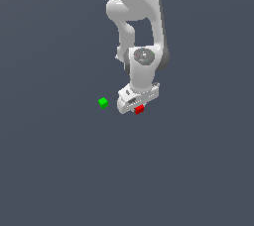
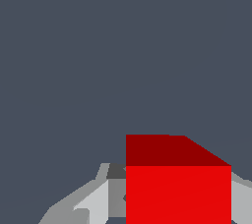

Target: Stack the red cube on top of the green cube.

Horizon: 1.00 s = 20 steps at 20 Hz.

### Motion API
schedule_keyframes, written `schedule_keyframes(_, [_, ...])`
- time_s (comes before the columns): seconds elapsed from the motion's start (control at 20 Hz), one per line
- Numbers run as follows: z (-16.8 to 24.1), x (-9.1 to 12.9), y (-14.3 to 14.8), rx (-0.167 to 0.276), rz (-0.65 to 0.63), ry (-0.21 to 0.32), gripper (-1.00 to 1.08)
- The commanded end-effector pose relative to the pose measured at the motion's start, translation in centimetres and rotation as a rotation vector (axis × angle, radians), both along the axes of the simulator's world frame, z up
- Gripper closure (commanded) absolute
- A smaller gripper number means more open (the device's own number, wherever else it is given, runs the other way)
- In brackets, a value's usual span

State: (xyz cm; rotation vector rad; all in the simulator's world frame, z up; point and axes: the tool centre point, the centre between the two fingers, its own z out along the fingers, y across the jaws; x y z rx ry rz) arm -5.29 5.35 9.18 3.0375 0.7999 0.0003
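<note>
The red cube [image 1: 139, 109] shows just below the white gripper [image 1: 137, 106], at the tip of the arm. In the wrist view the red cube [image 2: 178, 188] looms large, and grey fingers [image 2: 106, 199] press against both of its sides, so the gripper [image 2: 178, 213] is shut on it. I cannot tell whether the cube rests on the floor or hangs just above it. The green cube [image 1: 102, 102] sits alone on the dark floor, a short way toward the exterior view's left of the gripper. It is out of the wrist view.
The white arm [image 1: 136, 17] comes down from the top of the exterior view. A plain dark grey-blue floor [image 1: 59, 170] surrounds both cubes, with no other objects in sight.
</note>
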Motion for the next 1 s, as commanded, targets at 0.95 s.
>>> schedule_keyframes(0.95, [1.1, -2.2, -4.7, 0.000, -0.001, 0.000, 1.08])
